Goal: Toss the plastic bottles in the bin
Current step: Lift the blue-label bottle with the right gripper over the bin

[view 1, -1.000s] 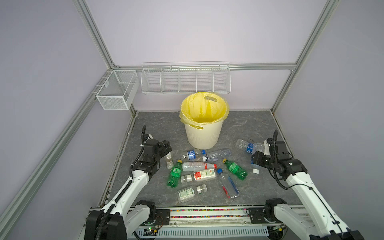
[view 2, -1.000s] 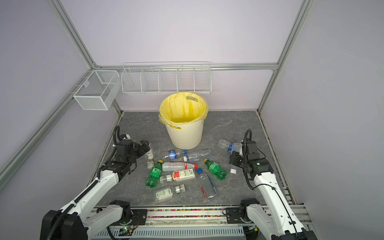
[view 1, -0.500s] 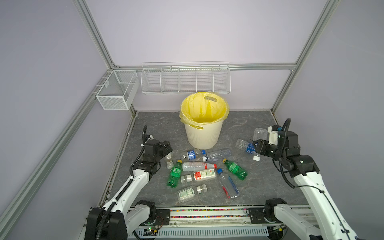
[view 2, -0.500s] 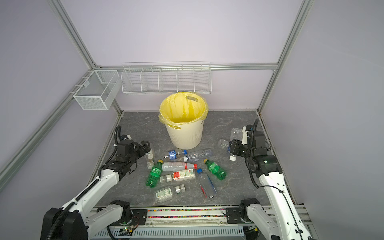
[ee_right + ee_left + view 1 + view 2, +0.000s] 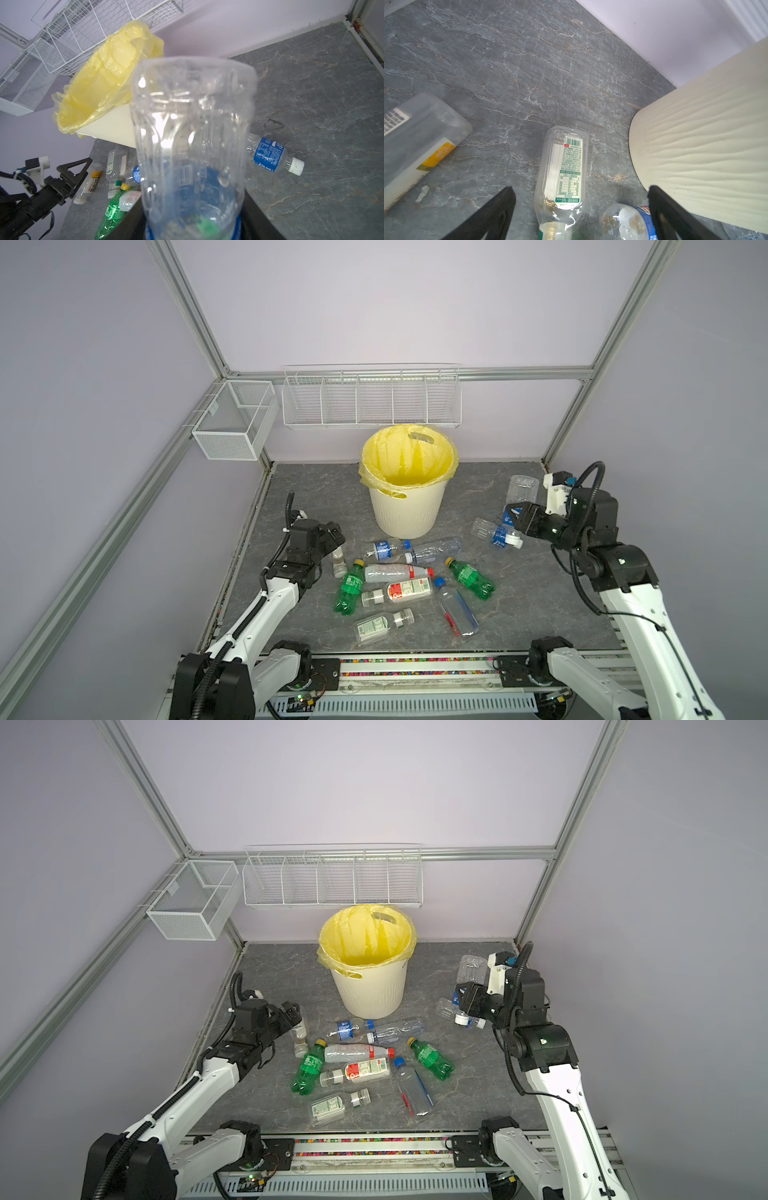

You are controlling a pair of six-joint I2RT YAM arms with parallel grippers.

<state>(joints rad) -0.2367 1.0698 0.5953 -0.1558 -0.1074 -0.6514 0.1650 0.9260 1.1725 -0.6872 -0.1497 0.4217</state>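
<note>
Count: 12 plastic bottles, 1 bin, 2 wire baskets, 2 grippers.

- Right gripper: clamped on 1 clear crumpled plastic bottle with a blue label. The bottle is off the table with its base pointing up. It is right of the round cream-white ribbed plastic bin, well apart from it and not over the opening.
- Left gripper: jaws spread wide, holding nothing. 1 clear bottle with a green-and-white label lies on the table between the jaws, with a gap on each side.
- 1 clear square-shouldered bottle with a yellow label lies near it. The top views don't separate these two well; both wrist views do.
- Middle cluster in front of the bin, all lying down, 8 bottles:
  - 2 green bottles with yellow caps
  - 6 clear bottles, some touching
- 1 clear bottle with a blue label and white cap lies alone on the grey stone-pattern table, just below the right gripper in both top views.
- Total: 11 bottles on the table, 1 gripped.
- Bin: upright at the back centre, lined with 1 yellow plastic bag. No bottle visible inside from the top views.
- Baskets:
  - 1 small white mesh box on the left wall
  - 1 long white wire rack with 5 compartments on the back wall
</note>
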